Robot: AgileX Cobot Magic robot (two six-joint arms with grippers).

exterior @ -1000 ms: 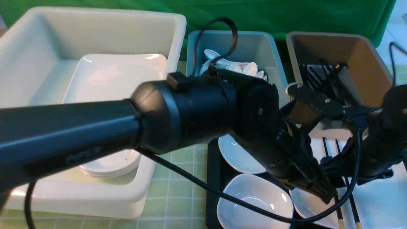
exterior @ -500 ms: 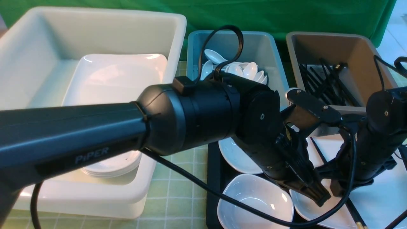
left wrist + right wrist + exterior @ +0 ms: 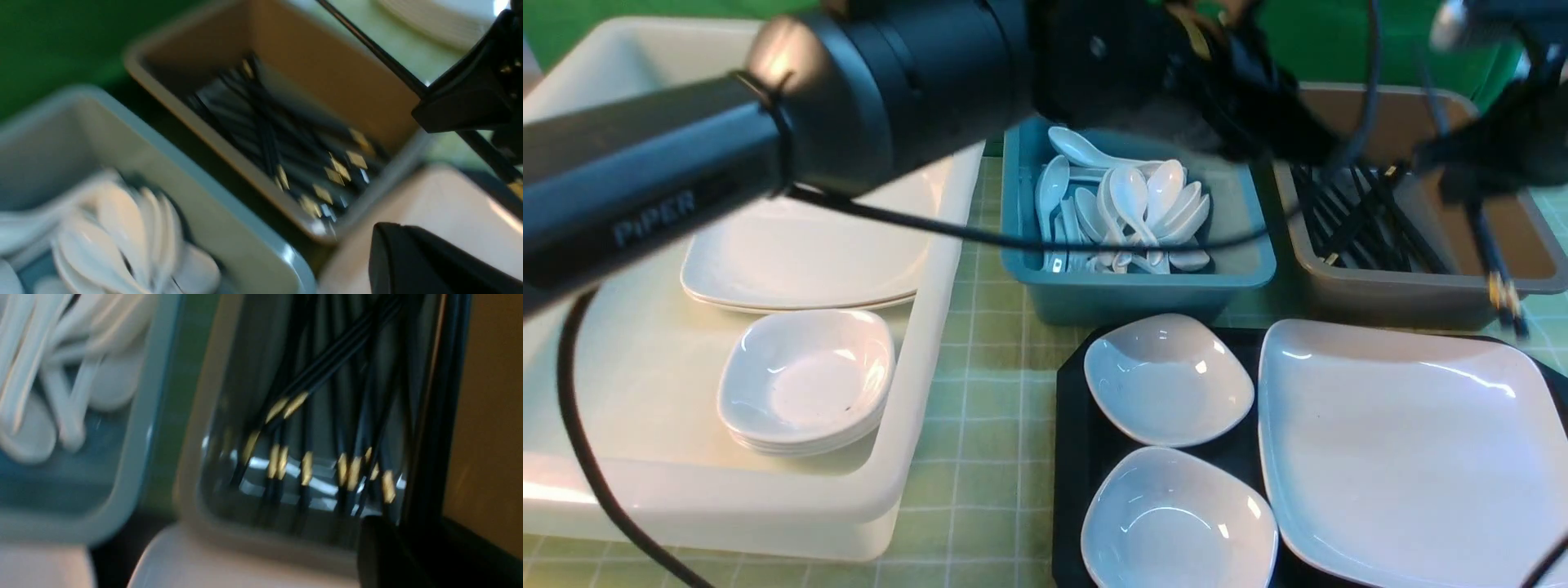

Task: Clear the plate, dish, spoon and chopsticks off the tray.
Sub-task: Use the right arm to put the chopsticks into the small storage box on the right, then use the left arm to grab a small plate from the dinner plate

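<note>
Black tubular left arm (image 3: 670, 171) runs from near left up across to far centre, wrist held high. Black two-finger left gripper (image 3: 1298, 135) angles down toward the right, jaws closed together, outline blurred. Black right gripper (image 3: 1470, 163) sits high at far right, also blurred, clamped on thin black gold-banded chopsticks (image 3: 1499, 273) that dangle below it.

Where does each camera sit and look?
Front: between the arms, facing forward over the tray and brown bin; the left arm crosses the top.
Left wrist: on that arm, facing the brown bin; shows its own finger and the right gripper holding the chopsticks.
Right wrist: on that arm, looking into the brown bin; its finger shows.
All three share the brown bin.
</note>
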